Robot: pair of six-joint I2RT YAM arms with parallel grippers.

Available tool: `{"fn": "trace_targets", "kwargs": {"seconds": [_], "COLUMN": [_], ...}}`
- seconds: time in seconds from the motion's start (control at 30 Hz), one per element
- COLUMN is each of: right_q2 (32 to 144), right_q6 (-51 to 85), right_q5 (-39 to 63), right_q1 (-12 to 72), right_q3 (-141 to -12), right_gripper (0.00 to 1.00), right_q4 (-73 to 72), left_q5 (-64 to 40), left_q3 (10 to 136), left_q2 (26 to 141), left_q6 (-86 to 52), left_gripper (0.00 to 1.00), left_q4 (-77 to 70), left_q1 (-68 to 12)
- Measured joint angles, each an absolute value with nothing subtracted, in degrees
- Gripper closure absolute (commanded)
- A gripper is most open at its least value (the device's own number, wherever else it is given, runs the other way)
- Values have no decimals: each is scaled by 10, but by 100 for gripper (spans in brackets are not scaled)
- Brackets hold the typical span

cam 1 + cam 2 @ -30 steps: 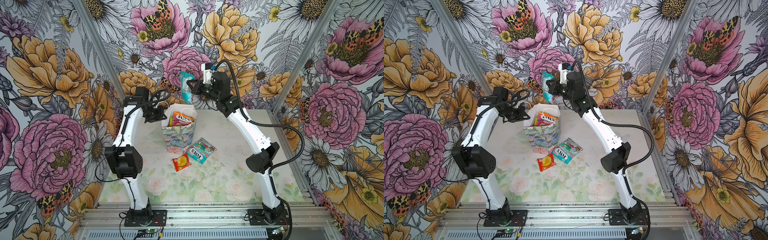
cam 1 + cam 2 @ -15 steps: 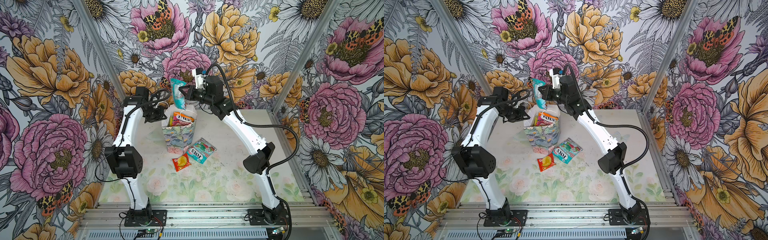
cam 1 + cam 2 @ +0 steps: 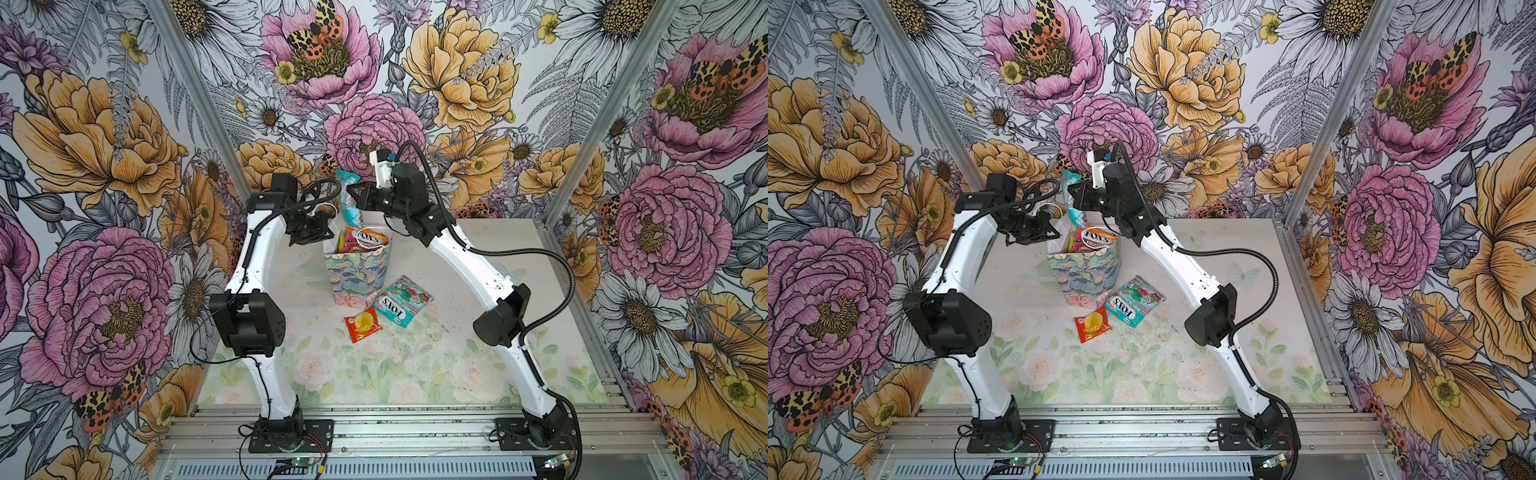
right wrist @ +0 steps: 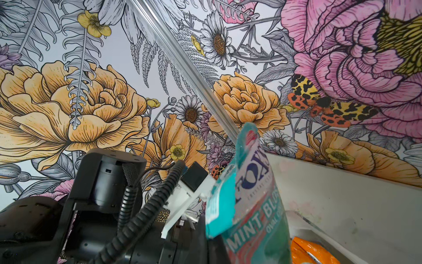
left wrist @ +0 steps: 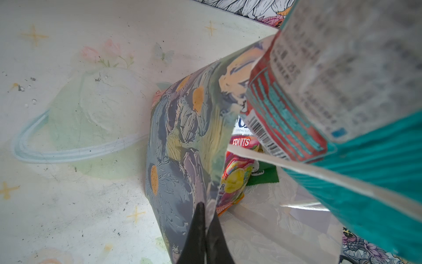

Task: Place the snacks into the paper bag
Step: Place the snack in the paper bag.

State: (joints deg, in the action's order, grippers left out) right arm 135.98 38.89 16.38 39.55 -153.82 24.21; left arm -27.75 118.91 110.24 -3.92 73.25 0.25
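change: right gripper (image 3: 353, 194) has swung the teal packet (image 3: 347, 212) in from behind and to the right of the bag (image 3: 357, 274). it now hangs right over the mouth, lower end near the rim. jaws clamped on the packet's upper part. left gripper (image 5: 203, 219) hasn't moved, jaws together on the bag's side wall, holding the mouth open. carry looks done; next step is probably lower and let go.

bag stands upright mid-table and is already stuffed: orange packet (image 3: 368, 239) and others reach up to the rim. not yet bagged, on the table (image 3: 478, 365): second teal packet (image 3: 401, 301) right at the bag's foot, red packet (image 3: 362, 326) just beside it.

edges/room: mouth is narrow and crowded. the free slot seems to be on the left gripper's side, between wall and orange packet. cord handle (image 5: 262, 160) crosses the mouth under the teal packet and could snag. both wrists sit close together over the bag, with the back wall just behind. front of the table is open.
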Motion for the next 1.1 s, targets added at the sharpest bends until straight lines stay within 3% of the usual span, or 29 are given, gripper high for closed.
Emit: {"fn": "trace_targets", "kwargs": {"seconds": [0.3, 1.1], "right_q2": [1353, 1193], "right_q6": [373, 340], "right_q5": [145, 120], "right_q1": [410, 415], "right_q3": [-1521, -1271], "right_gripper": [100, 100], "right_q4": [241, 246], "left_q5": [-277, -278], "left_q3": [1189, 1189], "left_q2": [1102, 1102], "left_q6": [-39, -39], "left_gripper": [100, 100], "left_q4": [733, 733], "left_q1": [3, 3]}}
